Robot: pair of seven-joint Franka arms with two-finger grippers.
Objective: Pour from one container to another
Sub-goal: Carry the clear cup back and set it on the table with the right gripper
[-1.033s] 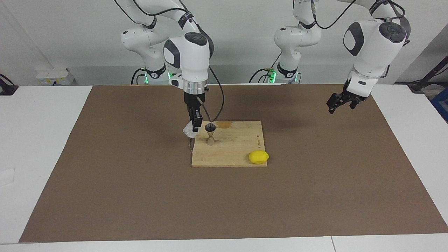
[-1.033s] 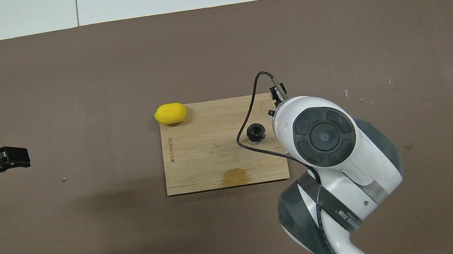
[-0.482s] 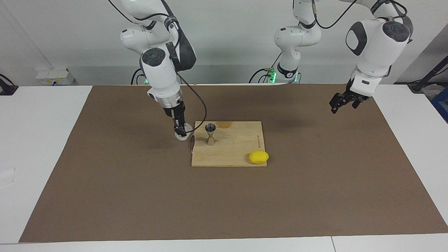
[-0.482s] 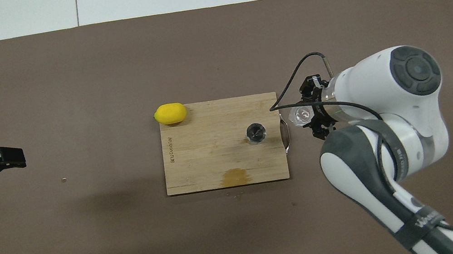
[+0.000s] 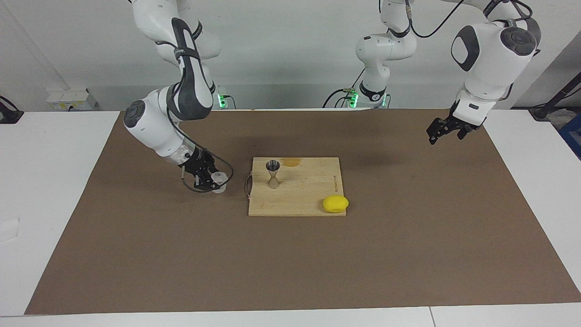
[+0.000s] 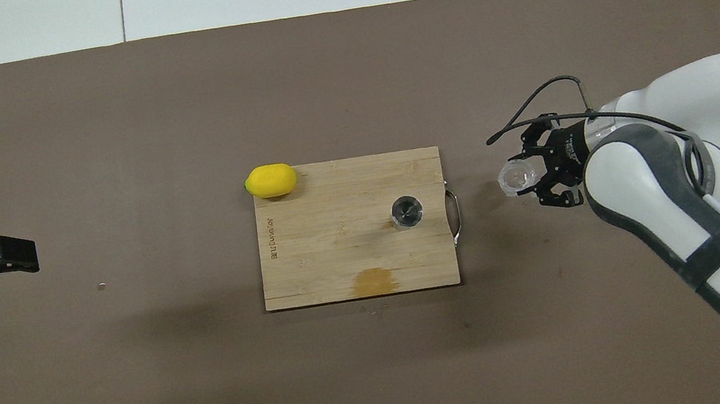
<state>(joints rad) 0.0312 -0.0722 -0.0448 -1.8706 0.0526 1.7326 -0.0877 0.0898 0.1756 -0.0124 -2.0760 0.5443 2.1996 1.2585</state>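
Two grippers are in play. Your right gripper [image 5: 213, 181] is clamped on the clear cup [image 5: 219, 179], low over the brown mat [image 5: 136, 254] just beside the cutting board [image 5: 299, 200], toward the right arm's end of the table. Your left gripper [image 5: 447, 129] waits with fingers spread, holding nothing, over the mat at the left arm's end. The jigger [image 5: 273, 174] stands upright on the board.

Risks, as judged: a release before the cup's base seats could tip it; a careless retreat could snag it.

Count: one cup, one jigger, one board, one lemon [image 5: 335, 204].
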